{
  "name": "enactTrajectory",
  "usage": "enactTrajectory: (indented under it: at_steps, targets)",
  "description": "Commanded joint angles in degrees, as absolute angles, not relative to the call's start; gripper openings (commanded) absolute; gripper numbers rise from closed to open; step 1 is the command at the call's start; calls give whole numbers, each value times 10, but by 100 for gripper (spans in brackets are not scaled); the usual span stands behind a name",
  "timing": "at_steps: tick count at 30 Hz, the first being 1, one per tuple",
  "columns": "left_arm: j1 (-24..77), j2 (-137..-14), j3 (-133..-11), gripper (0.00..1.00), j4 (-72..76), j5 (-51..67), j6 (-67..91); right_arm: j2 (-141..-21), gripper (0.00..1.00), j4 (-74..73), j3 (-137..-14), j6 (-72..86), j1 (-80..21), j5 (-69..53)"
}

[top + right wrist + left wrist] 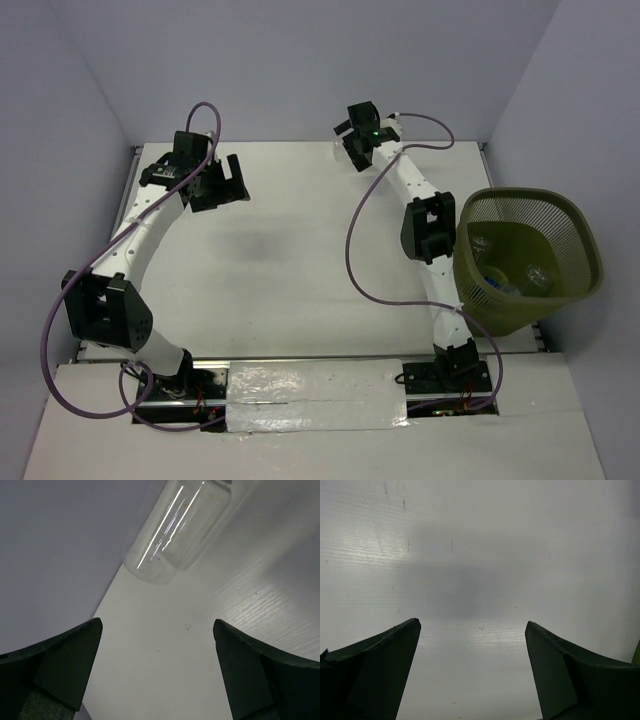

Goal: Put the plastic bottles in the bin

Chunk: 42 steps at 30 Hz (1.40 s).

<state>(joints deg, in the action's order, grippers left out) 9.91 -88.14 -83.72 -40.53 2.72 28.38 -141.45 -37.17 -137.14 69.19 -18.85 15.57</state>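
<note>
Bottle (170, 535) rests beside wall (50, 555) before right gripper (156, 624)

In the right wrist view the clear bottle (176, 527) runs off the top edge, its neck and cap unseen, while from above the bottles (497, 281) inside the bin (525, 191) blur behind its mesh, their number unclear.

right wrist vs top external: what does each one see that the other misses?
Right wrist only: a close view of the clear bottle lying on the table by the back wall, ahead of the open right gripper. Top external only: the bin at the right edge with bottles inside, and the left gripper. Both: the table, the right gripper and that bottle.
</note>
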Motion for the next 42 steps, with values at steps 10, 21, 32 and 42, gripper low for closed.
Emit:
enactTrajectory:
  at_steps: [10, 21, 32, 42]
  targets:
    - [95, -882, -831, 99, -379, 11, 257, -1462, 100, -316, -1411, 778, -171, 167]
    - [95, -893, -833, 99, -380, 7, 255, -1498, 100, -280, -1420, 807, -161, 155]
    - [95, -912, -844, 99, -385, 3, 253, -1540, 100, -245, -1444, 835, -153, 157]
    - [95, -929, -858, 99, -397, -20, 246, -1586, 99, -204, -1468, 856, -149, 171]
